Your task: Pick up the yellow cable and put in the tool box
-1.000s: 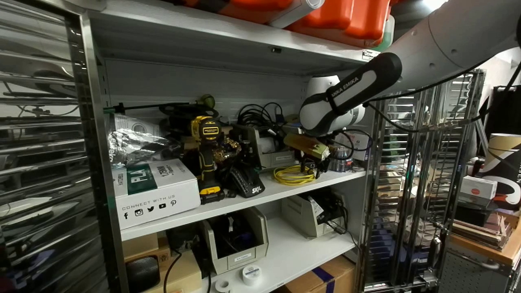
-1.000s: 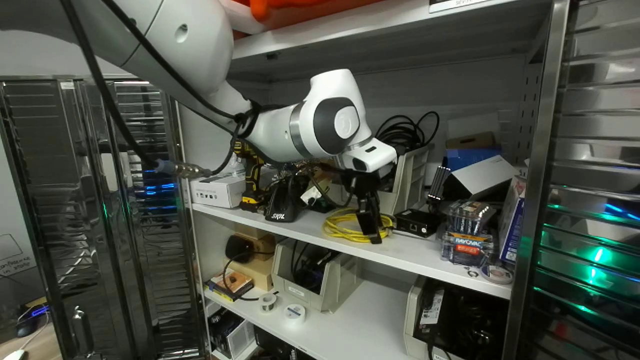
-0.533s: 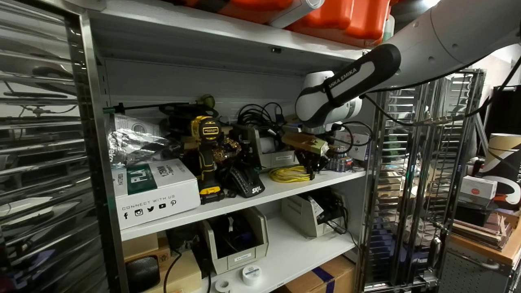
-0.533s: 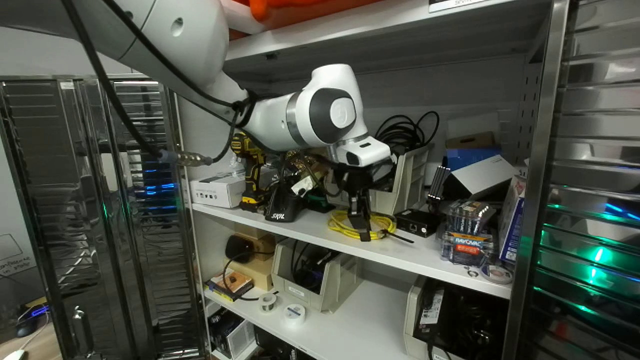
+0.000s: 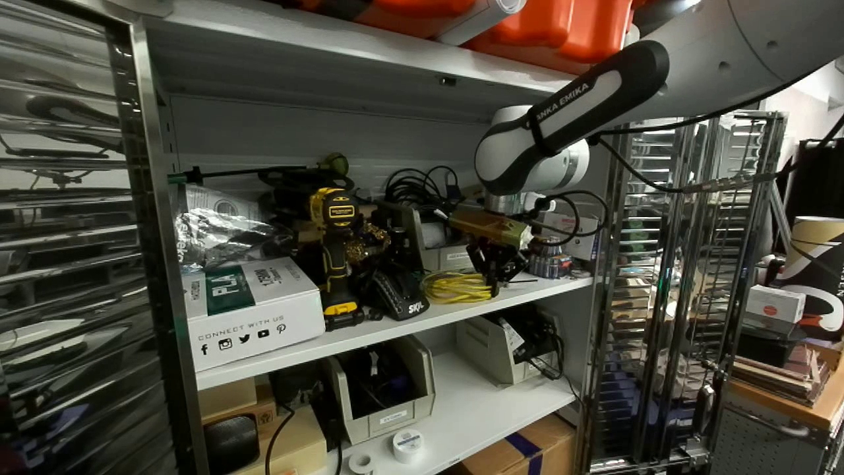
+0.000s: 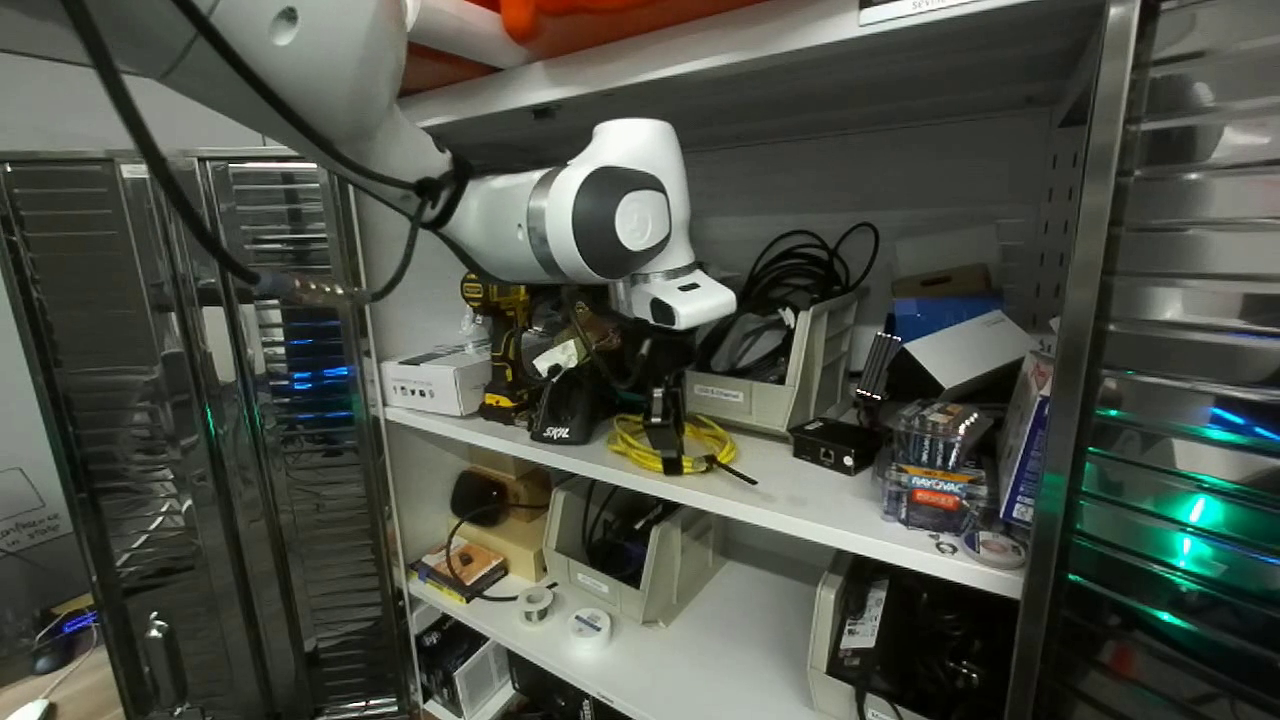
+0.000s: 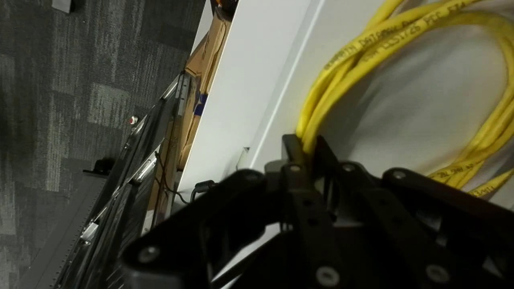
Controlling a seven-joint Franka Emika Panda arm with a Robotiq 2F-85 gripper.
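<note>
The yellow cable (image 7: 361,48) is a flat coil that I see in the wrist view and in both exterior views, at the front of the middle shelf. My gripper (image 7: 307,150) is closed on a bundle of its strands at the coil's near side, with yellow cord pinched between the fingertips. In an exterior view the gripper (image 6: 668,460) points down over the coil's front. The coil (image 5: 455,288) still rests on the shelf. A grey open-fronted bin (image 6: 745,398) with black cables stands right behind. Which container counts as the tool box is unclear.
A black charger (image 5: 395,293) and yellow drill (image 5: 336,264) stand beside the coil. Across the shelf are a small black box (image 6: 835,445) and battery packs (image 6: 935,490). Another shelf (image 5: 369,46) runs overhead. Grey bins (image 6: 590,580) stand on the shelf below.
The jaws have closed on the yellow strands. Gripper and coil have shifted together to the left in both exterior views, and the bin behind shows more in an exterior view.
</note>
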